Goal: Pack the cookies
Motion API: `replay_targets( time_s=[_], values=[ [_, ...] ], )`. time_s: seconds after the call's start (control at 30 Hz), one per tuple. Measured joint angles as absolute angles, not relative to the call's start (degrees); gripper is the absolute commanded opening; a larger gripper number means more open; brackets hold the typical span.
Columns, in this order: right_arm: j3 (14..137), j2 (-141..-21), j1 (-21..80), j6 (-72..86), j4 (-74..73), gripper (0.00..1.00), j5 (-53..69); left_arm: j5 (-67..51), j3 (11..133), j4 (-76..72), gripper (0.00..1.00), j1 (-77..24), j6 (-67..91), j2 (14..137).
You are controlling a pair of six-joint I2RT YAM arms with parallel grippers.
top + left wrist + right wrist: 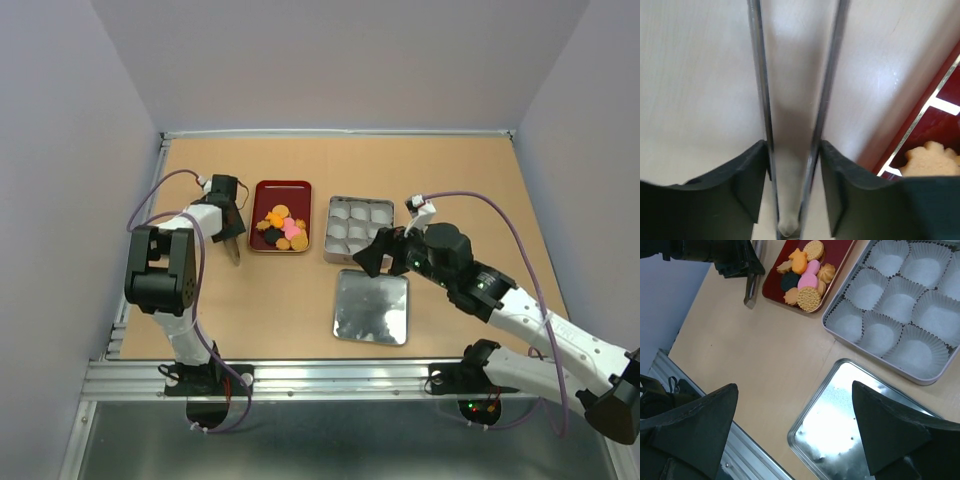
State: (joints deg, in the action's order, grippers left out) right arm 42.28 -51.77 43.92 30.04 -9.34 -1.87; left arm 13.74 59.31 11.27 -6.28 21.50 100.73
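The cookies [283, 228], orange, yellow, pink and dark, lie heaped in a red tray [280, 184]; the right wrist view shows the same cookies [805, 275]. Left of that tray, my left gripper [228, 225] points down at the table. Its fingers [747, 175] press from both sides on the two arms of metal tongs [760, 100], which lie on the table. One pale cookie [930, 157] shows at that view's right edge. My right gripper [375, 255] hangs open and holds nothing, above the near-right corner of the tin [326, 255].
The tin holds several white paper cups [900, 305]. Its shiny lid [371, 306] lies flat in front of it, also seen under my right gripper [795, 435]. A metal rail [300, 375] runs along the near table edge. Walls stand close on three sides.
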Motion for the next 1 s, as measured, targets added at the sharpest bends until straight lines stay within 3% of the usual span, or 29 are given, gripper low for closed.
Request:
replay_targets(
  time_s=[0.03, 0.13, 0.4, 0.7, 1.0],
  values=[
    [42.28, -52.03, 43.92, 29.8, -9.37, 1.0, -1.65, 13.52, 59.48, 10.98, 0.34, -6.28, 21.76, 100.92],
    [42.28, -52.8, 43.92, 29.39, -9.37, 1.0, -0.23, 13.34, 59.79, 10.5, 0.25, -6.37, 21.93, 101.25],
    [43.72, -57.93, 43.92, 27.81, -8.6, 1.0, 7.31, 12.43, 61.17, 14.02, 0.25, -6.28, 21.82, 99.2],
    [51.07, -71.31, 45.1, 28.08, -2.81, 1.0, 14.24, 7.81, 74.15, 22.46, 0.25, -7.31, 19.94, 88.9],
    [55.37, -84.16, 46.22, 32.4, 12.62, 1.0, 20.69, -2.09, 75.59, 24.05, 0.26, -16.99, 19.4, 83.26]
  ],
)
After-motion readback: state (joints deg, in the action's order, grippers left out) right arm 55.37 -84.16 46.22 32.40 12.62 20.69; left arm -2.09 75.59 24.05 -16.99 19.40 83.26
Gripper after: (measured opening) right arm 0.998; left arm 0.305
